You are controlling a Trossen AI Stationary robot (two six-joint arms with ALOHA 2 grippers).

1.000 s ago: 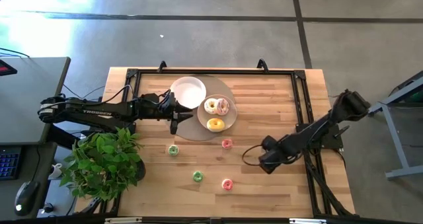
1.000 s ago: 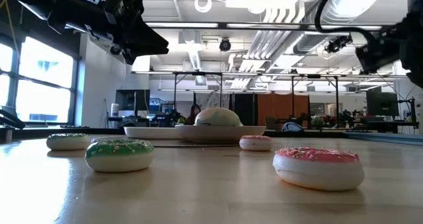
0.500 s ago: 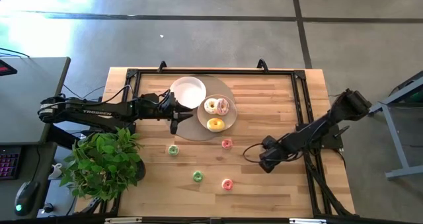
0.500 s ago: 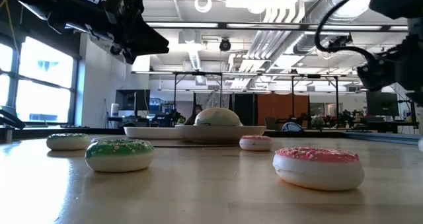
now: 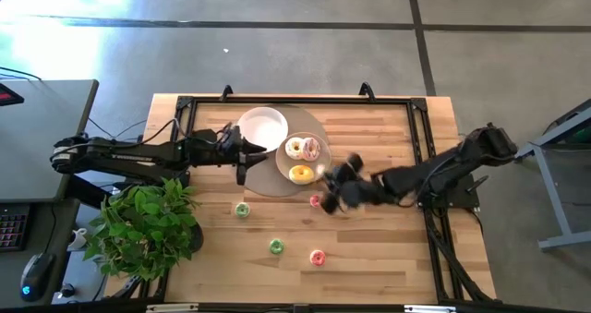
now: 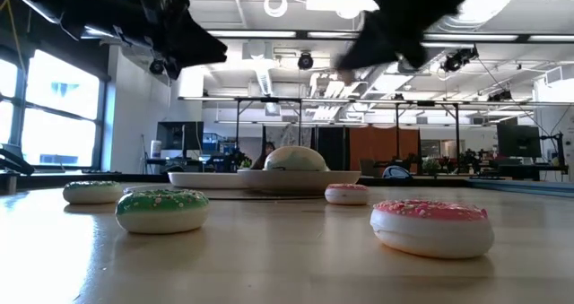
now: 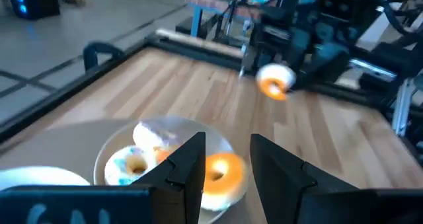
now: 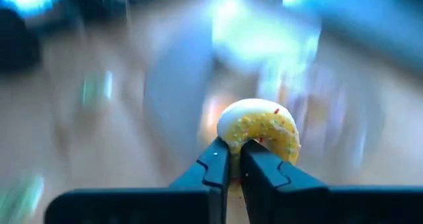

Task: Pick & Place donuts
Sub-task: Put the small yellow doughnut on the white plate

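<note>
Right wrist view shows the right pincer clenched on just the rim of a yellow donut, so that thin grip could let it slip before it reaches the plates near the surface's far edge, where three donuts already sit. High view has that arm blurred. Left pincer hovers released beside the plates.

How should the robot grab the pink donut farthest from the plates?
Probably straight down from above: the pink donut lies flat on the table, hole up, with room around it. Pinch one side of the ring, one jaw in the hole, one outside.
</note>
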